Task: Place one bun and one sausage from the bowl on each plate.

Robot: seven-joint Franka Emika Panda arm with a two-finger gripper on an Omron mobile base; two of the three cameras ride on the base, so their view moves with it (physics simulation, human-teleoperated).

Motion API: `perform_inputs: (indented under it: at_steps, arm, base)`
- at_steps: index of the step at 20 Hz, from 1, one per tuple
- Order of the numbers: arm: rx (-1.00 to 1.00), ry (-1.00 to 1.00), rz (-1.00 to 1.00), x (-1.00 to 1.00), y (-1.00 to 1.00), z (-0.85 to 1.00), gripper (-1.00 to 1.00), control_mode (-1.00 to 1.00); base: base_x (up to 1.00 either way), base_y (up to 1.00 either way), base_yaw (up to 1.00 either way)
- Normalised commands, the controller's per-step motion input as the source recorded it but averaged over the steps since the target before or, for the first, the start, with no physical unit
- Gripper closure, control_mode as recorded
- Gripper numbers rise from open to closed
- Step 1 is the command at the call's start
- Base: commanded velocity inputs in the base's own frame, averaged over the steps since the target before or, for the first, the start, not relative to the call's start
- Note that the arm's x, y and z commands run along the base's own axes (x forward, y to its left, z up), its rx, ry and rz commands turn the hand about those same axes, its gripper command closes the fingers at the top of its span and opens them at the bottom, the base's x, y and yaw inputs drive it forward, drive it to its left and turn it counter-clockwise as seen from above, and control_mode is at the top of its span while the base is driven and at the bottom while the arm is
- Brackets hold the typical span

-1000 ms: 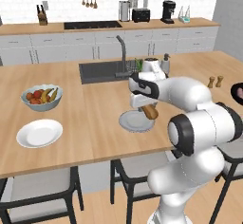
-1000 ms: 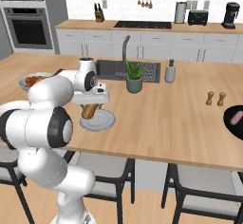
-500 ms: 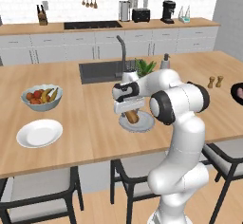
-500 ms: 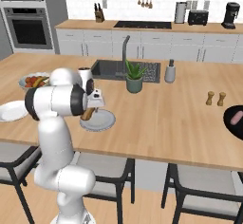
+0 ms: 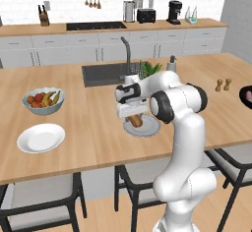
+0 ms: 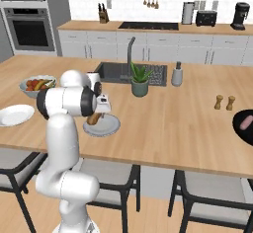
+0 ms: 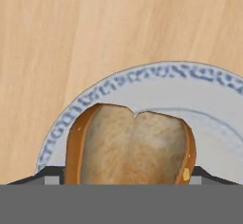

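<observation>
My gripper (image 5: 133, 116) is shut on an orange-tan bun (image 5: 136, 122), holding it tilted just over the grey-rimmed plate (image 5: 153, 128) in the middle of the island. From the right, the gripper (image 6: 97, 114) and bun (image 6: 93, 119) sit at the left part of that plate (image 6: 111, 127). In the hand view the bun (image 7: 130, 147) fills the gap of the gripper (image 7: 126, 174) above the plate (image 7: 142, 76). A second, bare plate (image 5: 41, 137) (image 6: 15, 114) lies far left. The black bowl (image 5: 244, 94) (image 6: 241, 129) at the far right holds a sausage (image 6: 245, 123).
A pale bowl of fruit (image 5: 43, 101) stands behind the bare plate. A sink with a faucet (image 5: 127, 54), a potted plant (image 6: 140, 81) and a soap bottle (image 6: 177, 74) are behind the near plate. Two small shakers (image 6: 223, 102) stand toward the black bowl.
The arm has folded, its elbow swinging round. The gripper has shifted slightly left and down with the bun, closer to the plate.
</observation>
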Motion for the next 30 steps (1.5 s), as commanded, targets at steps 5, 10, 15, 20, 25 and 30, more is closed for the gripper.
perform_inputs:
  at_steps: [5, 10, 15, 20, 25, 30]
  arm:
    - [0.0, 0.0, -0.03, -0.27, -0.16, 0.0, -1.0, -1.0]
    - [0.0, 0.0, 0.0, -0.02, -0.06, 0.0, -1.0, -1.0]
    - [0.0, 0.0, 0.0, -0.01, 0.0, 0.33, -1.0, -1.0]
    - [0.11, -0.17, -0.02, -0.89, -0.29, 1.0, -1.0, -1.0]
    - [0.09, -0.35, 0.0, -1.0, -0.49, 1.0, -1.0, -1.0]
    - [-0.04, -0.17, 0.0, -1.0, -0.09, 0.74, -1.0, -1.0]
  base:
    - [0.0, 0.0, 0.0]
    - [0.0, 0.0, 0.0]
    - [0.0, 0.0, 0.0]
    - [0.0, 0.0, 0.0]
    - [0.0, 0.0, 0.0]
    - [0.0, 0.0, 0.0]
